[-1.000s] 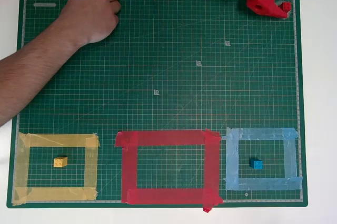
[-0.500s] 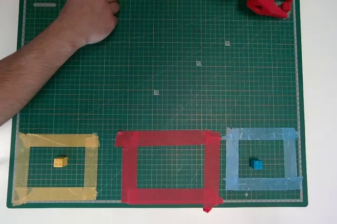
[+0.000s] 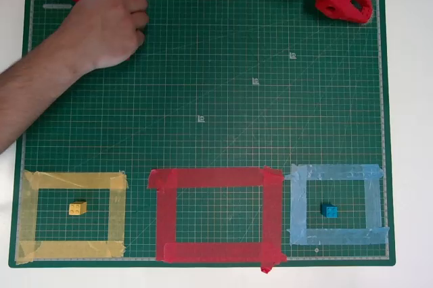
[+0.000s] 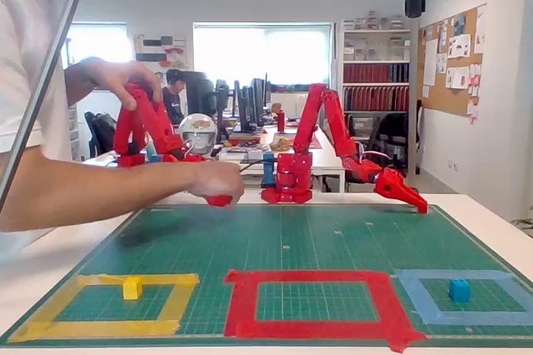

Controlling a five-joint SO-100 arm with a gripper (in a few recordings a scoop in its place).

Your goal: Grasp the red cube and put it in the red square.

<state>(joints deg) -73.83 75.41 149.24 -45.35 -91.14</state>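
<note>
Red cube: we cannot tell; the person's fingers (image 4: 218, 184) at the surface's far left corner cover a small red bit.
Red square (image 3: 272, 213): near edge, middle, green inside.
Hand (image 3: 362, 12): far right corner, probably holding something; opening unclear to us.

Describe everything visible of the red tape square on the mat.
The red square is a rectangular frame of wide red tape, stuck flat on the green cutting mat near its front edge, between the yellow frame and the light blue frame. Its corners are ragged and overlapping. Inside, bare green mat shows; no block lies within it.
</note>
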